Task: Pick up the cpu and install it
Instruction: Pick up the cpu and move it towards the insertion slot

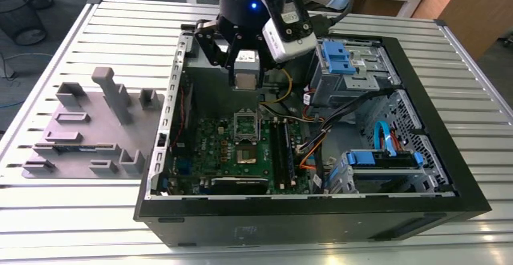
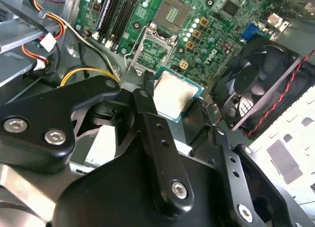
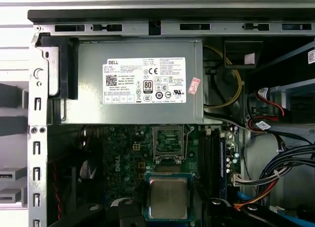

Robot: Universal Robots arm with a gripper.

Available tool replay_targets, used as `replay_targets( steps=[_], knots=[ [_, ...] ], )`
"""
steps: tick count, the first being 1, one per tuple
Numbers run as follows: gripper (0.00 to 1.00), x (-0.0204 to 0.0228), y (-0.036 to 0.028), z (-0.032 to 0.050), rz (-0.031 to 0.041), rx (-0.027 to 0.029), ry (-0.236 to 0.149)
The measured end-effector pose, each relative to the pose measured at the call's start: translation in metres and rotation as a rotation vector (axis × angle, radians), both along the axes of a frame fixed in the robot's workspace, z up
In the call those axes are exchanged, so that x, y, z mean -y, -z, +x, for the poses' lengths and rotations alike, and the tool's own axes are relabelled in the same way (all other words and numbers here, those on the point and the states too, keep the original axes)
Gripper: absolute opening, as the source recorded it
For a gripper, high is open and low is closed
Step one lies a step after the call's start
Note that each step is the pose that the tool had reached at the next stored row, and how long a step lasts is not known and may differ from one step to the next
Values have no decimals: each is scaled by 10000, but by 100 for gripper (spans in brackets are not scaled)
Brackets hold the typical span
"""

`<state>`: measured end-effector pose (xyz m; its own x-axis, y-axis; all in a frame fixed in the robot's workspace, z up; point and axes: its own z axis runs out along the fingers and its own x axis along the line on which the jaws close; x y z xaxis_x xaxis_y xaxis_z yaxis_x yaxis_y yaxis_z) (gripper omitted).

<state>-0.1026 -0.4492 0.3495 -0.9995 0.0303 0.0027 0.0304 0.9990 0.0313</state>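
The cpu (image 2: 173, 95), a small square chip with a dull silver top and a green rim, hangs above the green motherboard (image 1: 216, 157) inside the open computer case (image 1: 449, 157). My gripper (image 2: 175, 98) is shut on the cpu, one black finger on each side. In the first wrist view the cpu (image 3: 168, 197) sits just short of the metal socket frame (image 3: 169, 139), with the gripper (image 3: 168, 208) around it. In the exterior view the gripper (image 1: 245, 80) hovers over the case's far part, above the socket frame (image 1: 247, 125).
A grey power-supply box (image 3: 138, 81) lies just past the socket. A black fan (image 2: 256, 89) stands at the case wall. Dark memory slots (image 1: 280, 145) and coloured cables (image 1: 309, 151) flank the socket. Blue drive cages (image 1: 345, 57) occupy the exterior view's right. A grey fixture (image 1: 88, 127) lies beside the case.
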Motion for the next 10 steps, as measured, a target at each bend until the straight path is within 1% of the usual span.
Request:
replay_targets(
  steps=[10],
  knots=[
    [47, 58, 103, 0, -1, -21, 2]
  ],
)
